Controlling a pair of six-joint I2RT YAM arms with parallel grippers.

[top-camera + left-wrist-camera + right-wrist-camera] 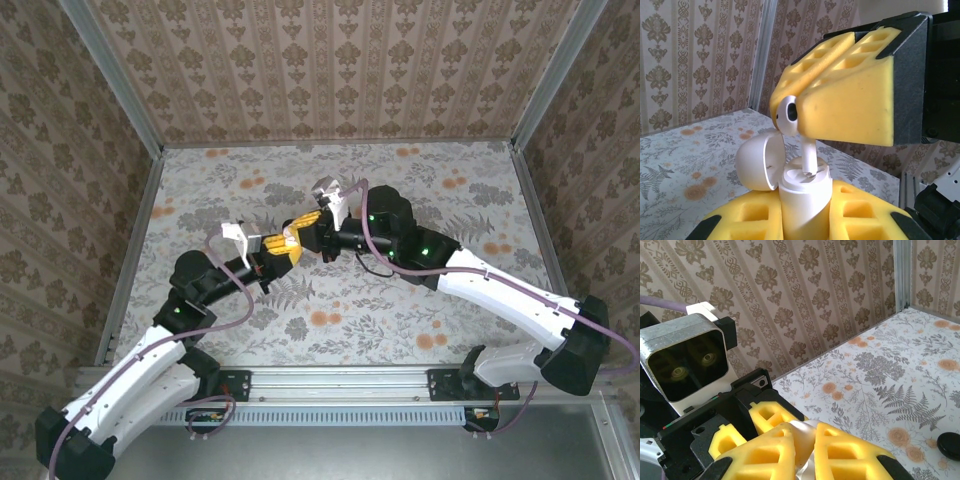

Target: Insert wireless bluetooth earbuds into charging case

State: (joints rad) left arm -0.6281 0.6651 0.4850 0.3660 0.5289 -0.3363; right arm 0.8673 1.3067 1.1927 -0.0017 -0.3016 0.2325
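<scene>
A white charging case (802, 200) stands upright with its lid (757, 162) hinged open to the left. My left gripper (805, 222) is shut on the case's body, one yellow pad on each side. Above it, my right gripper (840, 100) is shut on a white earbud (807, 150). The earbud's stem points down, and its tip sits in the case's open top. In the right wrist view the earbud (820, 432) shows white between the right gripper's (807, 452) pads. From the top both grippers, left (272, 255) and right (300, 232), meet at the table's middle.
The floral table (400, 310) is walled by patterned panels with metal corner posts (902, 275). A small black rounded object (950, 445) lies on the table to the left of the right gripper. The left wrist camera housing (687, 362) sits close by.
</scene>
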